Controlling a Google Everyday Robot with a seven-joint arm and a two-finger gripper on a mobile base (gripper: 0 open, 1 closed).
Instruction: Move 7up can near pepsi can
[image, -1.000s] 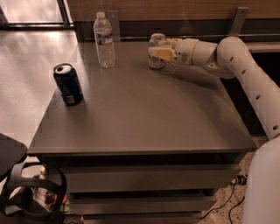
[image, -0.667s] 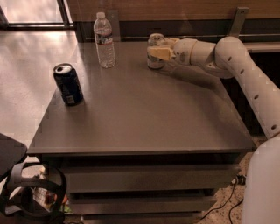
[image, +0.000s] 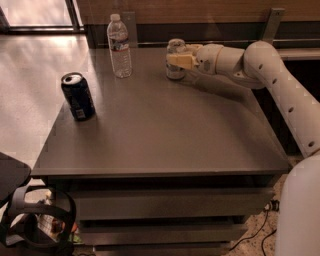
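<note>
The 7up can (image: 175, 50), pale silvery with a silver top, stands upright near the table's far edge, right of centre. My gripper (image: 177, 60) reaches in from the right and its tan fingers (image: 181, 61) sit around the can's middle. The pepsi can (image: 78, 96), dark navy with a silver top, stands upright near the table's left edge, well apart from the 7up can.
A clear plastic water bottle (image: 119, 46) stands at the far side between the two cans. The grey table (image: 160, 135) has drawers below. My white arm (image: 280, 85) spans the right side. A dark chair (image: 20, 210) is at the lower left.
</note>
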